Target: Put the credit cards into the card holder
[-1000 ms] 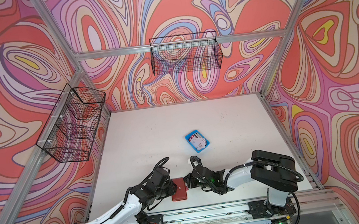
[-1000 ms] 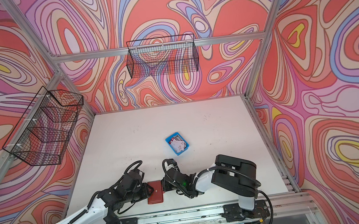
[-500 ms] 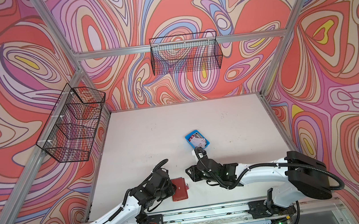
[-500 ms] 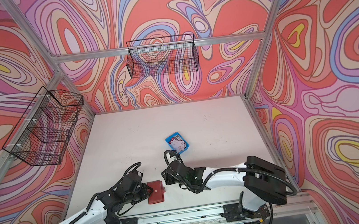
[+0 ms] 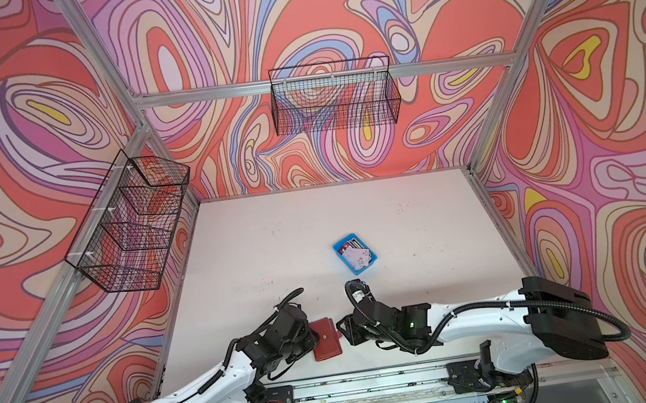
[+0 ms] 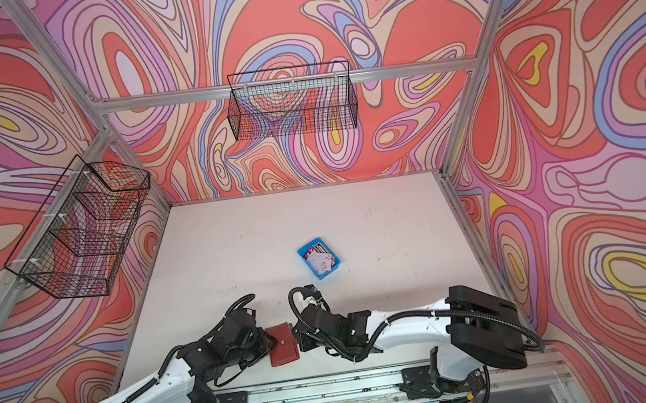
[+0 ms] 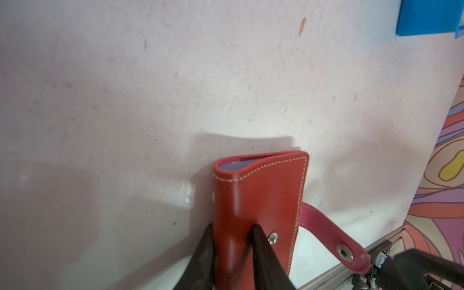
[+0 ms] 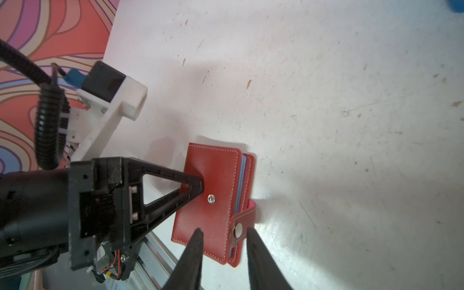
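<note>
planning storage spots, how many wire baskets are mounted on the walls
2. The compartmented black wire mesh basket hangs on the left wall; the long black wire mesh basket hangs on the back wall. None looks hidden.

Table [image 5: 275,237] bears card holder [image 5: 327,339] and blue tray [image 5: 336,247].

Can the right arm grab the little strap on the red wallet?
Probably yes. The right pincer stands open right at the strap, nothing between them. The left pincer pinches the holder on its other side, out of the way.

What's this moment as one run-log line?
left fingers: clamped on red leather booklet card holder | right fingers: open astride unsnapped strap | white plastic credit cards: in blue plastic tray
</note>
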You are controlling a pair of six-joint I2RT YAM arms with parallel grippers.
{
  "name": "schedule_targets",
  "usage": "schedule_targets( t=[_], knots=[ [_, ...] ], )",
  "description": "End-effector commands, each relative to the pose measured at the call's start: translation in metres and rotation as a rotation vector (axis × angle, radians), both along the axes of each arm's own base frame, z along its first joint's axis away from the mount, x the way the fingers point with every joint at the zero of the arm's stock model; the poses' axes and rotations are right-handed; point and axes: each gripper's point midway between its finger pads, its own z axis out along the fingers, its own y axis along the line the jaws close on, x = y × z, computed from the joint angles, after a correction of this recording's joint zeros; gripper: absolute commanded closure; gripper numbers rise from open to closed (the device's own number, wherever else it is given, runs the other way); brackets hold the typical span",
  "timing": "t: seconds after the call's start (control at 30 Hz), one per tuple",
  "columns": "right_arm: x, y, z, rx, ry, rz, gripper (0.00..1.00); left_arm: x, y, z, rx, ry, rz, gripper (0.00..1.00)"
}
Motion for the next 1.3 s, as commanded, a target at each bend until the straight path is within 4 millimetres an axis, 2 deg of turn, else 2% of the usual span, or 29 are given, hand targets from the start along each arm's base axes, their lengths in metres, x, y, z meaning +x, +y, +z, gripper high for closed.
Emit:
schedule_targets(
  t=[0.0,0.13,0.37,0.6,0.77,1.03,1.2,1.27],
  knots=[
    [-0.001,0.002,-0.007,-0.049,0.001,-0.014,0.72,-0.001,0.008,-0.009,0.055,0.031,0.036,0.73],
    [0.0,-0.002,-0.018,-0.087,0.008,-0.027,0.76,-0.002,0.008,-0.01,0.061,0.035,0.036,0.73],
    [0.0,-0.002,-0.02,-0.091,0.004,-0.03,0.88,-0.001,0.011,-0.006,0.06,0.017,0.039,0.73],
    [0.002,0.002,-0.019,-0.1,-0.004,-0.023,0.92,-0.002,0.011,-0.004,0.063,0.016,0.028,0.73],
    [0.003,0.003,-0.026,-0.12,0.001,-0.022,0.87,-0.002,0.011,-0.003,0.063,0.014,0.026,0.73],
    [0.004,0.001,-0.025,-0.126,-0.005,-0.032,0.89,-0.003,0.013,-0.002,0.061,0.008,0.029,0.74],
    [0.004,0.001,-0.023,-0.123,-0.007,-0.03,1.0,-0.002,0.012,-0.001,0.056,0.003,0.028,0.73],
    [0.004,0.001,-0.022,-0.118,-0.01,-0.03,1.0,-0.002,0.013,-0.001,0.061,0.004,0.028,0.73]
  ],
)
